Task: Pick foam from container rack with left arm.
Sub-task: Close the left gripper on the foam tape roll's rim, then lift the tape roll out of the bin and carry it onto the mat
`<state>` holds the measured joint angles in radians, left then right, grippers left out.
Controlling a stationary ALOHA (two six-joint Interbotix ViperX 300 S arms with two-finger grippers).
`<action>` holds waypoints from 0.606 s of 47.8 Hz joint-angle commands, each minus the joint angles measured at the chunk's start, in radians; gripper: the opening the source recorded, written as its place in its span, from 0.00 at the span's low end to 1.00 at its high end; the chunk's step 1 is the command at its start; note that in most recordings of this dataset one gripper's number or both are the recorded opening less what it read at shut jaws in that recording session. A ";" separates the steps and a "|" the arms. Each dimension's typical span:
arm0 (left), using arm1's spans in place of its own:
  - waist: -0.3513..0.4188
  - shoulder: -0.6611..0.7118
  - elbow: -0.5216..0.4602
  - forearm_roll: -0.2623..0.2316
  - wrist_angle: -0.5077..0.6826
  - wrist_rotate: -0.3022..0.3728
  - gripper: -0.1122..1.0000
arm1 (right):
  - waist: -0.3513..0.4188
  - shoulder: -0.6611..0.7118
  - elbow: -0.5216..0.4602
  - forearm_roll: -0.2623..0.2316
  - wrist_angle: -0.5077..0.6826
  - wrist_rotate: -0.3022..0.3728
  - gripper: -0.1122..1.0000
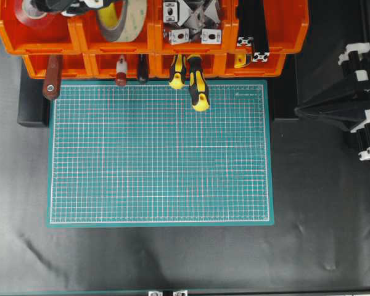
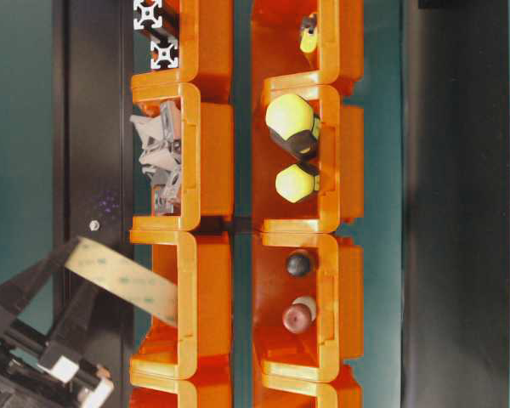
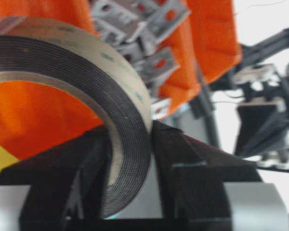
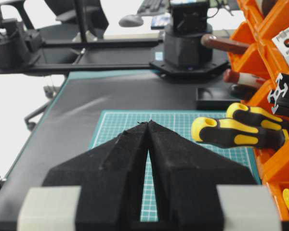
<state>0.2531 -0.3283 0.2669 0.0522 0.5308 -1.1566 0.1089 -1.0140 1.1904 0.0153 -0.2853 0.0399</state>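
Left gripper (image 3: 130, 159) is closed on the foam (image 3: 86, 72): in our left wrist view the two black fingers (image 3: 183, 159) pinch the roll's wound band from either side, one inside the ring and one outside, with the dark grey layers and the beige-tan face arching up and away from the jaws. A patch of yellow shows at the lower left edge of that view. Behind the roll we see orange bin walls and a heap of grey metal brackets (image 3: 149, 33) in the neighbouring bin.

From overhead, the foam (image 1: 124, 18) stands in the second upper bin from the left of the rack (image 1: 277, 31), tilted, with its rim reaching over the bin's front lip. Our left arm (image 1: 74, 5) shows only as a dark shape at the top edge, above the upper bins and the red tape roll (image 1: 34, 15). In the table-level view the left gripper (image 2: 47, 336) holds the foam (image 2: 123, 276) with its black lattice fingers angled in toward the bin opening.

Our right gripper (image 4: 148, 130) sits with its fingertips together, holding nothing, over the black table beside the green mat (image 4: 183, 122). Overhead, the right arm (image 1: 351, 105) rests at the right edge, well apart from the rack. Yellow-handled screwdrivers (image 1: 197, 86) stick out of a lower bin onto the mat (image 1: 160, 154).
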 commanded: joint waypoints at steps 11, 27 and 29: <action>-0.041 -0.064 0.003 0.005 -0.193 0.008 0.32 | 0.005 0.005 -0.018 0.002 0.000 0.003 0.10; -0.282 -0.107 0.025 0.006 -0.334 0.267 0.32 | 0.008 0.005 -0.018 0.002 -0.002 0.014 0.10; -0.316 -0.107 0.029 0.006 -0.328 0.319 0.32 | 0.008 0.005 -0.018 0.002 0.000 0.017 0.10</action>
<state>0.0031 -0.4172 0.2976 0.0537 0.2071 -0.9219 0.1135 -1.0140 1.1904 0.0153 -0.2853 0.0537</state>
